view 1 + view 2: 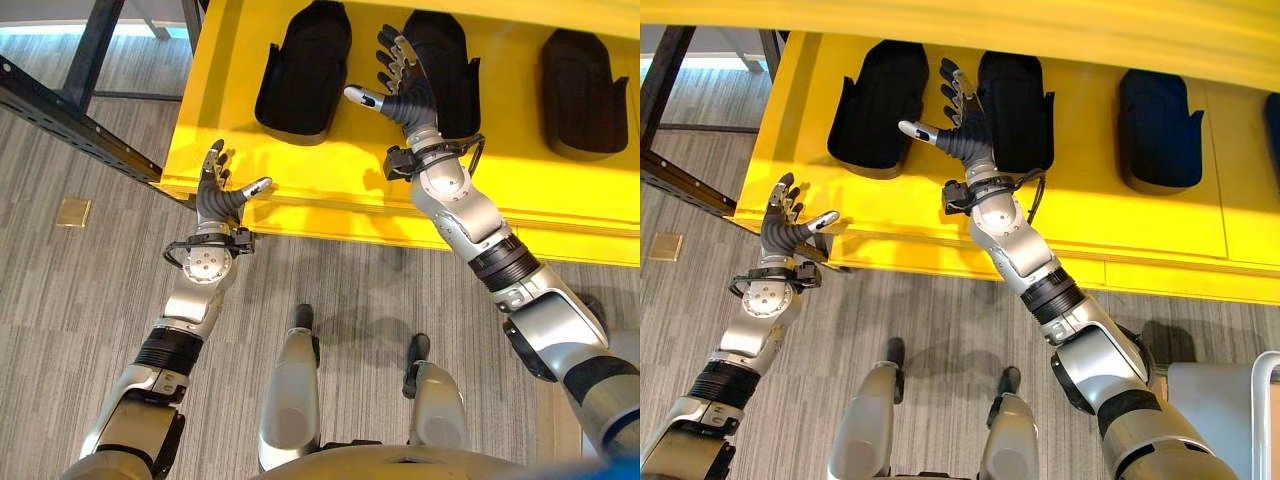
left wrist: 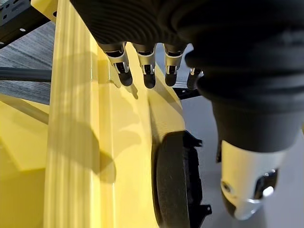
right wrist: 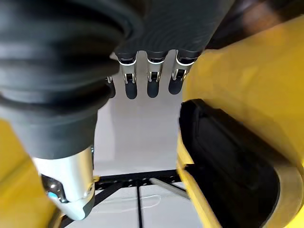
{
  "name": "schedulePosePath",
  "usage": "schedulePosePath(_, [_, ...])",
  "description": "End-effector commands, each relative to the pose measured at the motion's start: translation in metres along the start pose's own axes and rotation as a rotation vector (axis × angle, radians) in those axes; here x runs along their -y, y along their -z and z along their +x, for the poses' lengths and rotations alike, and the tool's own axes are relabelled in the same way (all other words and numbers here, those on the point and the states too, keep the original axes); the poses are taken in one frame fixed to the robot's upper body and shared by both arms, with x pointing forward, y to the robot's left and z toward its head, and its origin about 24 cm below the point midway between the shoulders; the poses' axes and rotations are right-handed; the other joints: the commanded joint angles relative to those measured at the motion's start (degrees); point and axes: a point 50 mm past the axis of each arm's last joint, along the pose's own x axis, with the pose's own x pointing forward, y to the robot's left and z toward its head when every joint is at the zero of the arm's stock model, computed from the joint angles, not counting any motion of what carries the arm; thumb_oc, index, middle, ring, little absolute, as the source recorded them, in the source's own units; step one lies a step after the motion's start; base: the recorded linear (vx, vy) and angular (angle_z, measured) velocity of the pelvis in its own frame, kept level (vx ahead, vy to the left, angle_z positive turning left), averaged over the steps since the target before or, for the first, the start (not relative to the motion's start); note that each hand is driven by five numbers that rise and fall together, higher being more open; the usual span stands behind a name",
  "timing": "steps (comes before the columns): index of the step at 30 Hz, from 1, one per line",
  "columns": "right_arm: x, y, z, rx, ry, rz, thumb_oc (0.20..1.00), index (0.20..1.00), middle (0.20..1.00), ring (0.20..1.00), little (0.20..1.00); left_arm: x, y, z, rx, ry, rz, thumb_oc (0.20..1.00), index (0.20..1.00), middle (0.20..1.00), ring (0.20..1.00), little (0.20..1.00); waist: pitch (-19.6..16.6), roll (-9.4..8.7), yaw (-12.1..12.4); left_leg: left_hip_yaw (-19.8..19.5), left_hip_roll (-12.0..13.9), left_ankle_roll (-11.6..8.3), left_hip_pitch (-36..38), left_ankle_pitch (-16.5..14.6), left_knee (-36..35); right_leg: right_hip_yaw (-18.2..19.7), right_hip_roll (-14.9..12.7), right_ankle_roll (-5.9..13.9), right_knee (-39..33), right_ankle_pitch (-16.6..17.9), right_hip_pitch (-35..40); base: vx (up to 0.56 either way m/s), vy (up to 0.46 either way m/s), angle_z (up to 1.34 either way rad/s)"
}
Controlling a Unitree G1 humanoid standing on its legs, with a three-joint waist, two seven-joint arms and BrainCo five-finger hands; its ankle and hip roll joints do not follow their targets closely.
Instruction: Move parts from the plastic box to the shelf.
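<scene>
Four black moulded parts lie in a row on the yellow shelf: a left part, a middle part, a right part and one more beyond it. My right hand is open over the shelf, fingers spread, at the middle part's left edge and holding nothing. In the right wrist view its straight fingers point past a black part. My left hand is open and empty at the shelf's front left corner. The left wrist view has its fingers along the shelf's lip, a black part beyond.
A dark metal rack beam runs diagonally at the left, meeting the shelf's corner. A small tan plate lies on the grey carpet. A grey box corner shows at the lower right.
</scene>
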Motion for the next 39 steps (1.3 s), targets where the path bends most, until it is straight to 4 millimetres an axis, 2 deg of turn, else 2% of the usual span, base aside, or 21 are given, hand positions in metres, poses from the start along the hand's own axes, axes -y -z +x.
schedulePosePath(1, [-0.007,-0.043,0.014,0.165,0.002,0.038,1.000,1.000,1.000,1.000,1.000,0.005,-0.043,0.007,0.197,0.047,-0.047,1.000,1.000,1.000,1.000,1.000,-1.03,-0.27,0.87,2.36,0.04,2.85,-0.39,-0.08,1.26,0.16,-3.19,-0.48,-0.26,1.21,1.97,0.00,0.019,0.12])
schedulePosePath(15, [-0.008,-0.053,0.029,0.168,0.048,0.050,1.000,1.000,1.000,1.000,1.000,0.016,-0.055,0.010,0.237,0.089,-0.067,1.000,1.000,1.000,1.000,1.000,-0.26,-0.48,2.07,1.64,-0.89,3.58,-2.50,-0.45,1.89,-0.30,-3.43,-0.42,-0.62,1.61,1.24,0.01,0.012,0.06])
schedulePosePath(27, [0.011,-0.083,0.045,0.237,0.152,-0.035,1.000,1.000,1.000,1.000,1.000,0.024,-0.066,0.011,0.276,0.113,-0.103,1.000,1.000,1.000,1.000,1.000,0.27,-0.31,2.95,1.10,-2.29,4.20,-5.03,-0.77,2.31,-1.38,-4.18,-0.45,-1.85,1.97,1.00,0.02,0.021,0.05])
schedulePosePath(37, [0.023,-0.096,0.053,0.260,0.216,-0.085,1.000,1.000,1.000,1.000,1.000,0.020,-0.071,0.011,0.299,0.102,-0.114,1.000,1.000,1.000,1.000,1.000,0.62,-0.06,3.38,1.19,-3.14,4.39,-6.28,-0.99,2.61,-1.68,-4.73,-0.39,-2.52,2.59,0.79,0.02,0.011,0.03])
schedulePosePath(38, [0.024,-0.097,0.053,0.262,0.222,-0.086,1.000,1.000,1.000,1.000,1.000,0.020,-0.071,0.010,0.299,0.102,-0.112,1.000,1.000,1.000,1.000,1.000,0.48,-0.09,3.48,0.93,-3.03,3.97,-5.82,-2.48,2.93,-1.39,-4.53,-0.14,-2.33,1.40,1.32,0.01,0.022,0.06])
schedulePosePath(39, [0.026,-0.100,0.054,0.269,0.231,-0.092,1.000,1.000,1.000,1.000,1.000,0.019,-0.071,0.011,0.303,0.101,-0.111,1.000,1.000,1.000,1.000,1.000,0.71,0.07,3.44,1.21,-3.26,4.41,-6.52,-1.16,2.83,-1.69,-4.76,-0.40,-2.55,2.40,0.85,0.02,0.028,0.06])
